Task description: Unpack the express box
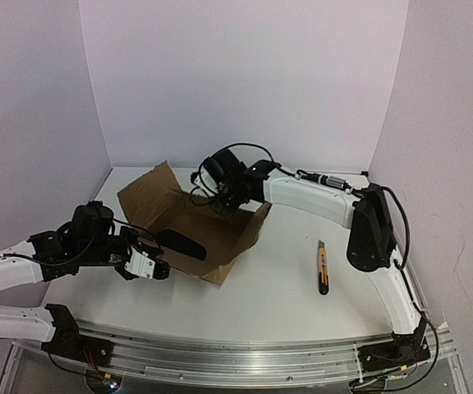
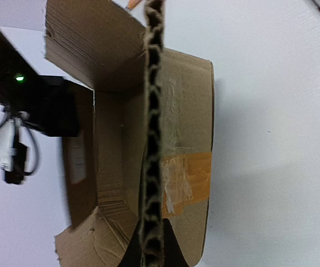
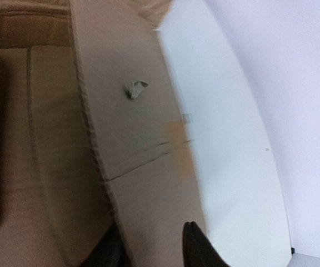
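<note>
Colour findings: brown box [image 1: 189, 220], white table [image 1: 286, 295].
Tape [image 2: 190, 175] orange-brown; knife [image 1: 323, 268] apparently yellow-orange and black, small in view.

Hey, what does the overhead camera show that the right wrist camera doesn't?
Only overhead: the utility knife lying on the table, and the left gripper shut on the near edge of the express box. Only the right wrist: a small pale scrap stuck to the cardboard wall that the right gripper is next to. Both: the open box's brown cardboard and the white tabletop.
</note>
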Tool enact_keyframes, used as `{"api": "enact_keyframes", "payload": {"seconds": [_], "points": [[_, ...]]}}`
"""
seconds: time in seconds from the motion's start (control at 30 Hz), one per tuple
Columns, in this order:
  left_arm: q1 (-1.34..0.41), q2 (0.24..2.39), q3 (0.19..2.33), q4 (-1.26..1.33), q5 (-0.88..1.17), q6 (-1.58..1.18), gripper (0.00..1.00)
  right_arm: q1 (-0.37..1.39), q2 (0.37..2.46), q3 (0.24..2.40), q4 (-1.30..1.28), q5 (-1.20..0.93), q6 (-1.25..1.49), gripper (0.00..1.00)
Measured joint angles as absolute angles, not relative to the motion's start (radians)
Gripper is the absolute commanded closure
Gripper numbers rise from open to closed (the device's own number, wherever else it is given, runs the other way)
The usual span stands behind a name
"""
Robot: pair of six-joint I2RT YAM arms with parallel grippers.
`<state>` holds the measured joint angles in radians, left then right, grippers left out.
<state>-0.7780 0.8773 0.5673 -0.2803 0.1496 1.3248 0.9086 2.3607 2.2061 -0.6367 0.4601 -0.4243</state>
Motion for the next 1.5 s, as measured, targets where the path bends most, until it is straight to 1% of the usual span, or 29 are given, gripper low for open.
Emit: {"api": "enact_keyframes", "payload": {"seconds": [0.17, 0.27, 0.43, 0.57, 0.6, 0.63, 0.7, 0.77, 0.83, 1.0, 1.07, 1.2, 1.3, 1.33, 1.43, 1.5], "points": [[-0.787, 0.860, 0.568, -0.401, 0.203, 1.334, 1.00, 0.803, 2.330, 2.206, -0.607, 0.522, -0.378, 0.45], [-0.787, 0.855, 0.568, -0.397, 0.216, 1.339, 1.00, 0.762, 2.331, 2.205, -0.615, 0.493, -0.361, 0.40], [-0.787, 0.851, 0.565, -0.420, 0.229, 1.341, 1.00, 0.749, 2.331, 2.187, -0.609, 0.451, -0.330, 0.31], [-0.787, 0.834, 0.526, -0.424, 0.235, 1.358, 1.00, 0.726, 2.334, 2.161, -0.601, 0.383, -0.260, 0.25], [-0.787, 0.828, 0.512, -0.418, 0.235, 1.365, 0.98, 0.716, 2.337, 2.158, -0.600, 0.364, -0.238, 0.24], [-0.787, 0.819, 0.501, -0.406, 0.235, 1.371, 0.93, 0.705, 2.341, 2.158, -0.599, 0.349, -0.218, 0.23], [-0.787, 0.802, 0.483, -0.392, 0.234, 1.386, 0.78, 0.687, 2.354, 2.157, -0.599, 0.318, -0.182, 0.21], [-0.787, 0.801, 0.479, -0.393, 0.231, 1.388, 0.58, 0.670, 2.368, 2.157, -0.599, 0.287, -0.154, 0.20], [-0.787, 0.801, 0.478, -0.398, 0.229, 1.396, 0.41, 0.658, 2.379, 2.157, -0.600, 0.261, -0.132, 0.19], [-0.788, 0.790, 0.528, -0.516, 0.225, 1.390, 0.11, 0.655, 2.384, 2.157, -0.599, 0.224, -0.115, 0.16], [-0.787, 0.781, 0.584, -0.592, 0.229, 1.393, 0.06, 0.658, 2.384, 2.157, -0.599, 0.217, -0.117, 0.14], [-0.788, 0.770, 0.735, -0.743, 0.223, 1.376, 0.05, 0.659, 2.384, 2.158, -0.599, 0.215, -0.124, 0.09], [-0.788, 0.786, 0.819, -0.803, 0.190, 1.323, 0.05, 0.660, 2.382, 2.160, -0.600, 0.214, -0.131, 0.04], [-0.788, 0.803, 0.857, -0.822, 0.168, 1.291, 0.06, 0.660, 2.380, 2.162, -0.601, 0.214, -0.133, 0.02], [-0.788, 0.890, 0.986, -0.839, 0.100, 1.170, 0.08, 0.660, 2.354, 2.165, -0.607, 0.222, -0.143, 0.02], [-0.784, 0.962, 1.067, -0.828, 0.053, 1.076, 0.06, 0.660, 2.324, 2.166, -0.609, 0.230, -0.150, 0.02]]}}
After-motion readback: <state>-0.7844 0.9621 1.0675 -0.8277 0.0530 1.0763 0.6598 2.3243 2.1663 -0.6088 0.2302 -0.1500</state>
